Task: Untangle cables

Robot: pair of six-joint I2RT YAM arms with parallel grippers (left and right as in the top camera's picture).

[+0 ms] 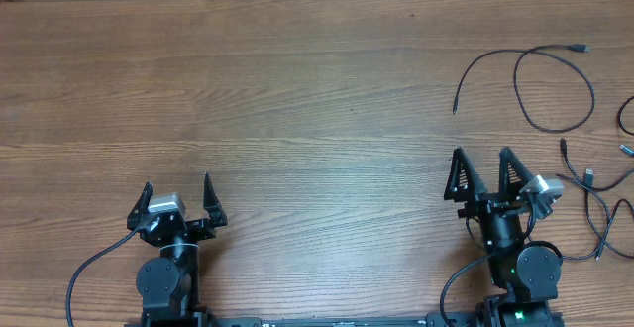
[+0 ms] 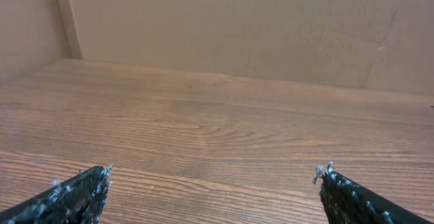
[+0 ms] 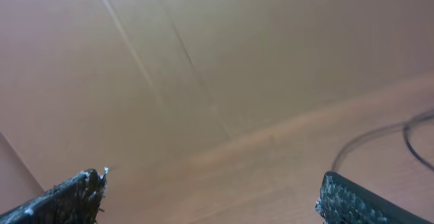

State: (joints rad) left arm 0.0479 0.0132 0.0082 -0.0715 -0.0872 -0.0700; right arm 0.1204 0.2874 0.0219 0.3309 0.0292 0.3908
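Note:
Thin black cables lie at the table's right side in the overhead view. One looped cable (image 1: 555,87) lies apart at the upper right, with a plug end near the top. More cables (image 1: 592,196) cross each other by the right edge. My right gripper (image 1: 482,153) stands open, left of and below them, touching none. A piece of one cable (image 3: 369,140) shows in the right wrist view, beyond the fingers. Far left near the front edge, my left gripper (image 1: 178,183) is open over bare wood; its wrist view shows no cable between the fingers (image 2: 81,190).
The wood-grain table (image 1: 297,99) stretches wide between the arms and to the back. A cardboard wall (image 2: 237,27) stands along the far edge. Both arm bases sit at the front edge.

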